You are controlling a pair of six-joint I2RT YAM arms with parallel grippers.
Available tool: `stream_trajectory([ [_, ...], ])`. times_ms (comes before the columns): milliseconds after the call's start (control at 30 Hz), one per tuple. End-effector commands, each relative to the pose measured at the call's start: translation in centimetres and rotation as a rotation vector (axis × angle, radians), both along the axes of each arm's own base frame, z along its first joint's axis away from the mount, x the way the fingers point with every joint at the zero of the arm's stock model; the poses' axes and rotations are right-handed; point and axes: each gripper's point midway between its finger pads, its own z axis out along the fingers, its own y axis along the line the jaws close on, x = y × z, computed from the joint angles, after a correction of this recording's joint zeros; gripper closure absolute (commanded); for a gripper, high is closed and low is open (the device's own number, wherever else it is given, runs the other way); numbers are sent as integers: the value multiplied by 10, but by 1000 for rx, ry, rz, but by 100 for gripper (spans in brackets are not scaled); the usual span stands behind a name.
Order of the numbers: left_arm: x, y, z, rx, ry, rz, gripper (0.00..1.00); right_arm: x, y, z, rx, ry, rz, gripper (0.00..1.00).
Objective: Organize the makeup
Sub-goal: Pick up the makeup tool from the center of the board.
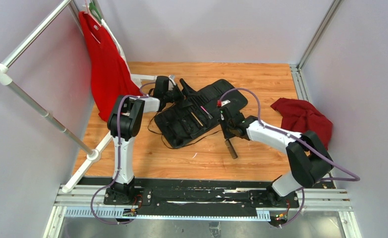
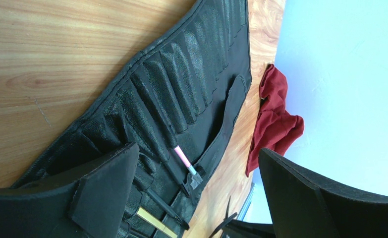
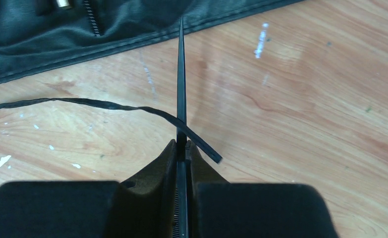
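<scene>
My right pincer (image 3: 182, 151) is clamped on a thin black tail comb, its long axis pointing straight ahead at the slotted roll (image 3: 58, 34) just beyond; my left pincer (image 2: 196, 151) gapes wide, empty, over the roll's pockets.

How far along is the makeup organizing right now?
Done: a pink brush and a tan brush already sit in slots of the black roll. In hand: the right gripper is shut on a thin black tail comb, tip aimed at the roll; the left gripper is open over the roll. Left: seating that comb; many slots are empty.
</scene>
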Motion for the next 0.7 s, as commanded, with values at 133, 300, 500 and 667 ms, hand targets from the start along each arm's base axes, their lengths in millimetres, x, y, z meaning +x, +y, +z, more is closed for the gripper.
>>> stream_trajectory([
  [133,-14,15,-31,62,107,19,2,24,-38,20,-54,-29,-83,98],
  [300,-13,14,-29,59,104,18,2,40,-60,29,-56,-41,-131,98],
  [500,-13,14,-31,59,108,17,2,52,-67,44,-43,-62,-138,98],
  [667,-12,14,-30,57,108,20,2,60,-58,57,-25,-54,-110,98],
])
